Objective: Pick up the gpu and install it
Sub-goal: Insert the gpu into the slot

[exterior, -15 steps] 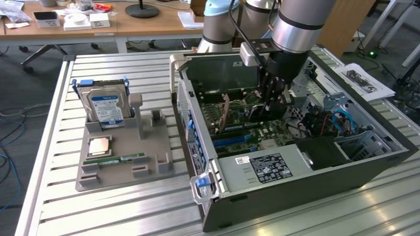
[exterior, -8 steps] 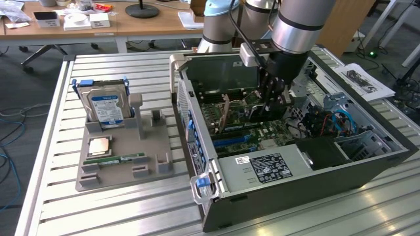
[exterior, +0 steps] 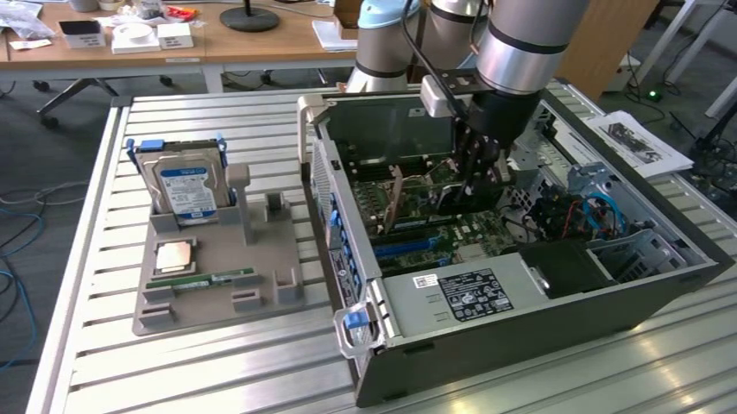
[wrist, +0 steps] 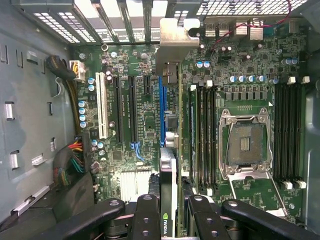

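**GPU hanging edge-on right over the blue slot**

The gripper point(wrist: 172, 212) is down inside the open PC case point(exterior: 645, 293), fingers clamped on both flat faces of the gpu point(wrist: 170, 160), so the card hangs edge-on above the motherboard point(wrist: 245, 65). Makes sense to me: held like that, its bottom edge faces the board. It runs along the long blue slot point(wrist: 161, 107), with the metal bracket point(wrist: 172, 55) toward the vented rear wall. Can't tell if it's touching the slot.

Readable text: NVIDIA on the card, near the fingers. The power supply sticker point(exterior: 467, 293) and the blue label on the hard drive point(exterior: 185, 185) are too small to read.
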{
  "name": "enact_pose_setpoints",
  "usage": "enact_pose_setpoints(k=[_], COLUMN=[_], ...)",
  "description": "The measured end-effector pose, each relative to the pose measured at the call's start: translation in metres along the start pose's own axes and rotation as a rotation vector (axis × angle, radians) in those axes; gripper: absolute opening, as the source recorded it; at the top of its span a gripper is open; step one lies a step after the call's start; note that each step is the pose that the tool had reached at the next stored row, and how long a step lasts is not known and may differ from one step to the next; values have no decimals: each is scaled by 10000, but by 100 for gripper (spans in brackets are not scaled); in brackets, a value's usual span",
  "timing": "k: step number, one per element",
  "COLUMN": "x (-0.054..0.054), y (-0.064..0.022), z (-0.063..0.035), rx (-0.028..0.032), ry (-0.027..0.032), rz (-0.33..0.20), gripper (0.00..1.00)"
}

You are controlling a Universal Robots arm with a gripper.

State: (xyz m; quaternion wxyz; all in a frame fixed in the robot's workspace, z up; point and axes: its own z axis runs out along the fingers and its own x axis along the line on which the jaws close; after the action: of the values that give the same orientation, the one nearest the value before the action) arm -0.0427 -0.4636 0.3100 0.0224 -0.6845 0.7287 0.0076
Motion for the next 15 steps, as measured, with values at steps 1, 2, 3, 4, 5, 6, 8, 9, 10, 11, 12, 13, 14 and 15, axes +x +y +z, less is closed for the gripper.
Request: enact_pose_setpoints(k=[1, 2, 3, 4, 5, 6, 8, 9, 10, 11, 12, 13, 14, 15], x=[0, 0, 1, 1, 1, 1, 1, 1, 1, 1, 1, 1, 1, 1], y=[0, 0, 0, 0, 0, 0, 0, 0, 1, 5, 8, 8, 8, 8], z=[3, 6, 8, 11, 11, 11, 11, 11, 12, 12, 12, 12, 11, 11], rx=[-1, -1, -2, -2, -1, -2, -2, -2, -1, -1, 0, 0, 0, 0], ry=[0, 1, 3, 3, 4, 4, 3, 3, 2, 2, 2, 1, 3, 3], rz=[0, 0, 0, 0, 0, 0, 0, 0, 1, 2, 3, 1, 0, 0], gripper=[27, 27, 27, 27, 27, 27, 27, 27, 27, 27, 27, 27, 27, 27])
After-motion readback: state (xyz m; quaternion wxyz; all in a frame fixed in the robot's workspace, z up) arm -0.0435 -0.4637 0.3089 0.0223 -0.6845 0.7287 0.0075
